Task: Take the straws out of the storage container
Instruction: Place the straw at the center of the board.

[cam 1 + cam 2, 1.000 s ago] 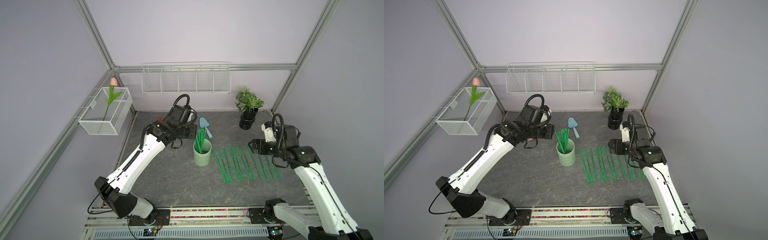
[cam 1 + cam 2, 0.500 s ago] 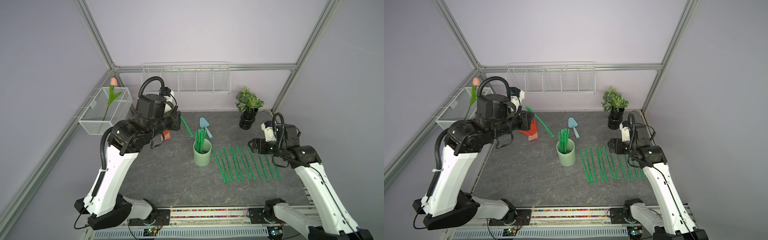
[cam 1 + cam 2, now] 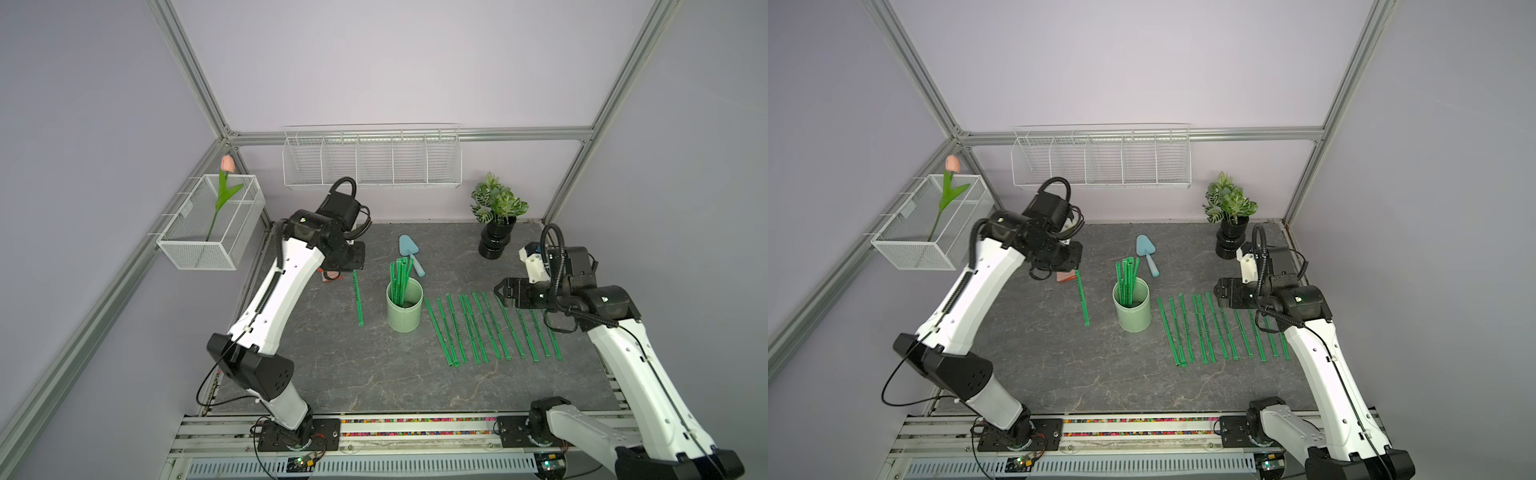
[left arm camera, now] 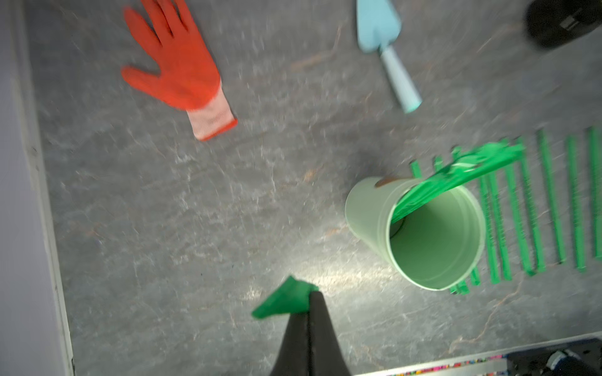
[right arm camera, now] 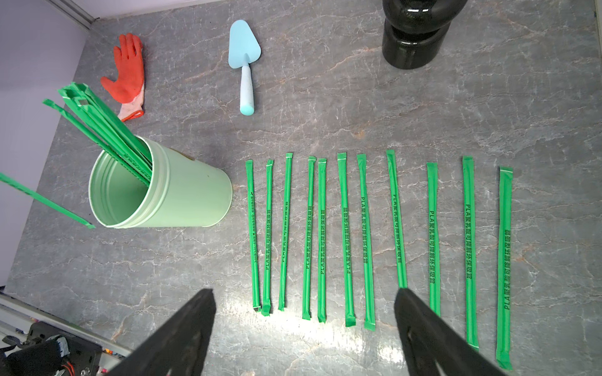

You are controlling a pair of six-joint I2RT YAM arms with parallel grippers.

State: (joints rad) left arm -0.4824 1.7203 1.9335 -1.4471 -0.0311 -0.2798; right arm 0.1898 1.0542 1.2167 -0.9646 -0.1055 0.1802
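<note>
The left gripper [image 4: 310, 297] is pinched tight on the top end of one green straw [image 3: 358, 298]. The straw hangs just beside the mint-green cup [image 3: 404, 309], on the side away from the laid-out row. Its low end is in the air, several centimetres above the tabletop. Holding it by the very tip would let it be lowered flat, I'd guess, perhaps to begin a second row there. A bundle of straws [image 3: 400, 278] stands in the cup, leaning together against one side of its rim, so the job looks only partly done. On the cup's other side eleven straws [image 5: 368, 241] lie parallel and uncrossed, each easy to pick out. The right gripper [image 5: 304, 293] hovers above that row, jaws spread wide, holding nothing.
</note>
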